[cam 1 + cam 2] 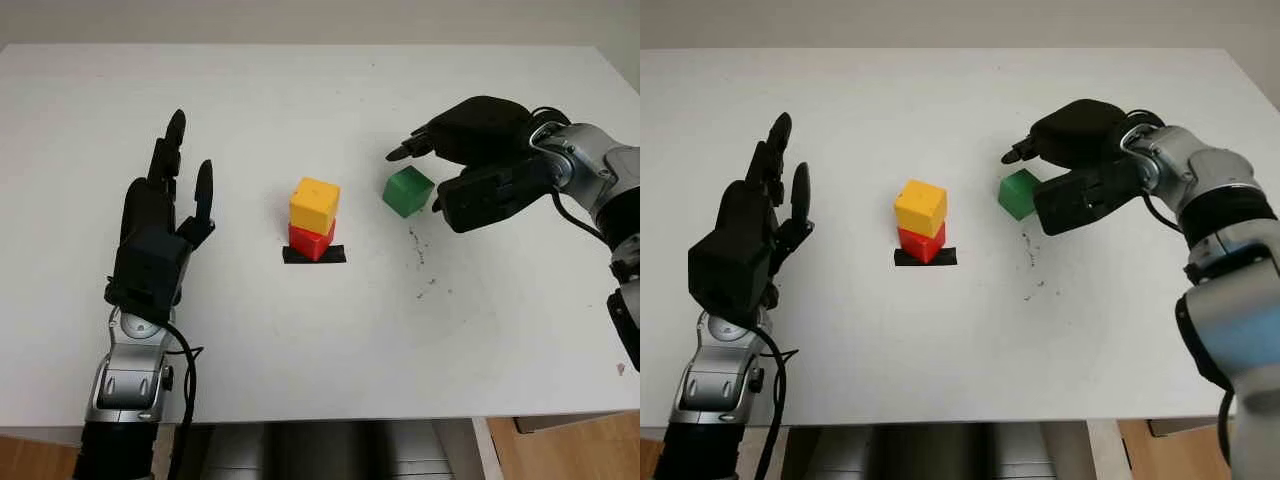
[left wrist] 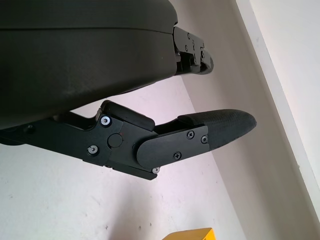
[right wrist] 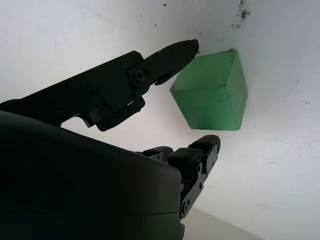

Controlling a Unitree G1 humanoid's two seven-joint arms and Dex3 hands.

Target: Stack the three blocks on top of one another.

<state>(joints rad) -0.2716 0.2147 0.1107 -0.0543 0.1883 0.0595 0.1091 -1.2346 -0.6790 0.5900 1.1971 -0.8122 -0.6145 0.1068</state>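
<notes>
white table [image 1: 300,340]: bears all three blocks, some dark specks near the green one
yellow block [image 1: 314,204]: sits on top of the red block, turned slightly askew to it
red block [image 1: 311,240]: bottom of the stack, standing on a black tape patch [image 1: 314,255] near table centre
green block [image 1: 408,191]: alone on the table, right of the stack, clearly apart from it, tilted corner toward the camera
right hand [image 1: 470,165]: open, holding nothing, positioned around the green block; upper fingers reach toward its far side, thumb side sits just beside its right face
right hand contact: in the right wrist view one fingertip [image 3: 186,48] is at the block's upper corner, another finger [image 3: 205,150] is just below it; cannot tell if either actually touches
left hand [image 1: 160,225]: open, holding nothing, raised with fingers pointing away from the robot, well left of the stack
left wrist view: a corner of the yellow block [image 2: 192,234] at the frame edge
</notes>
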